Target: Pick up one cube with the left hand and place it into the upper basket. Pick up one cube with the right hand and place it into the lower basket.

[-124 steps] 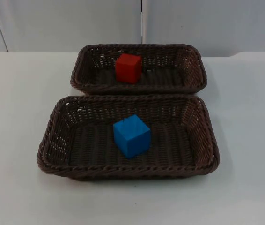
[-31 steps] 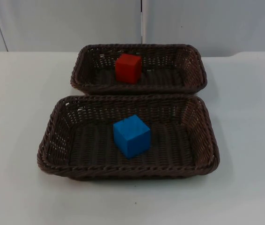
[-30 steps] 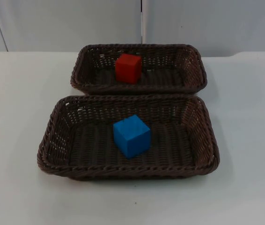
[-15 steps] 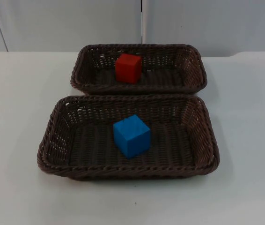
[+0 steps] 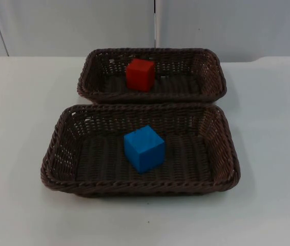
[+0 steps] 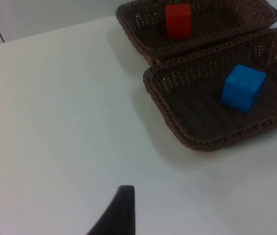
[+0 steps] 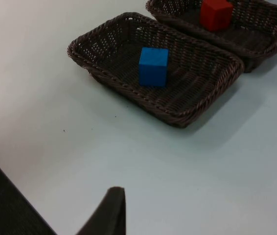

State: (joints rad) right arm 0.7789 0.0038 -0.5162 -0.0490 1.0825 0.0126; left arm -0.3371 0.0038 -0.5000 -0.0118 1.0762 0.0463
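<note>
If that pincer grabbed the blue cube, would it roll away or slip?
The blue cube has flat faces and sits on the lower basket's woven floor, so it probably wouldn't roll. Its smooth sides might slip a little, though parallel faces suit a squeeze. It looks rigid, and its weight can't be judged.

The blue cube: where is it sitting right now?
In the top view the blue cube lies inside the lower dark brown woven basket, near its middle, in front of the upper woven basket holding the red cube.
</note>
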